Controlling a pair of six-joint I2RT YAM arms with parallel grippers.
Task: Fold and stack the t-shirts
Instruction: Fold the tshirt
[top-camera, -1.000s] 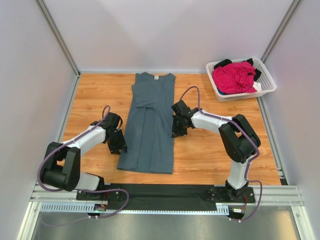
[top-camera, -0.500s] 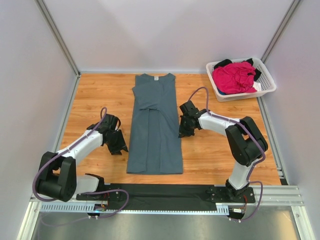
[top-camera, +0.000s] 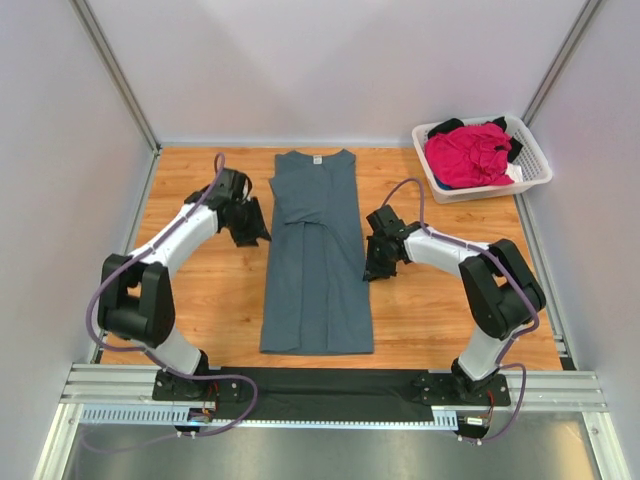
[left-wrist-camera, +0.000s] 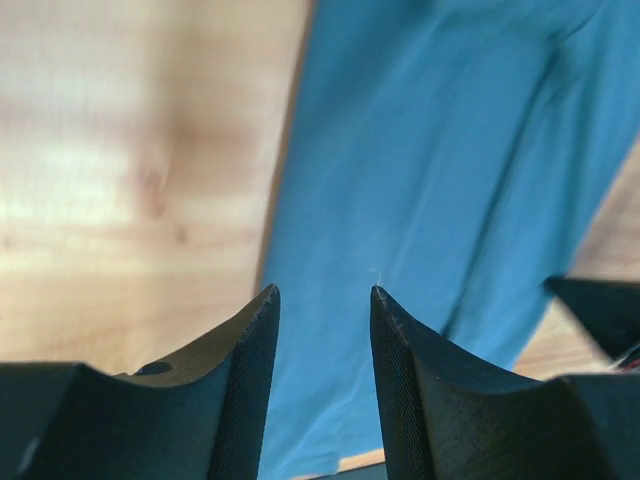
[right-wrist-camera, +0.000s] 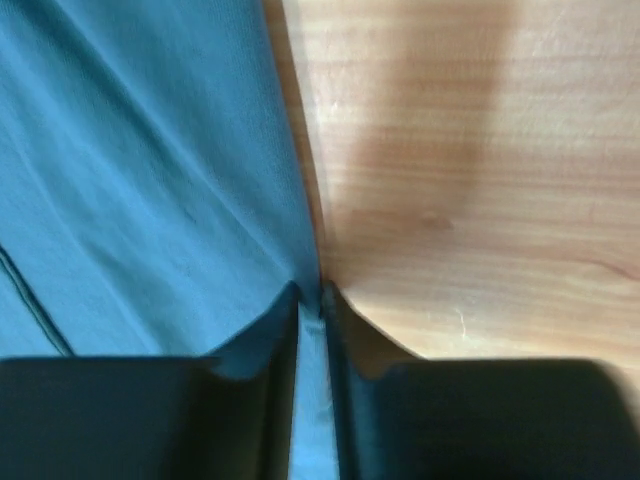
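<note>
1 slate t-shirt (top-camera: 315, 255) laid long, left end effector (left-wrist-camera: 322, 292) spread near it, right end effector (right-wrist-camera: 310, 290) pinching its edge

The wooden table (top-camera: 420, 310) is carrying two things — a slate blue-grey t-shirt (top-camera: 315, 270), lying flat in a long narrow strip down its middle, and a white basket (top-camera: 485, 190) sitting at its far right corner.
</note>
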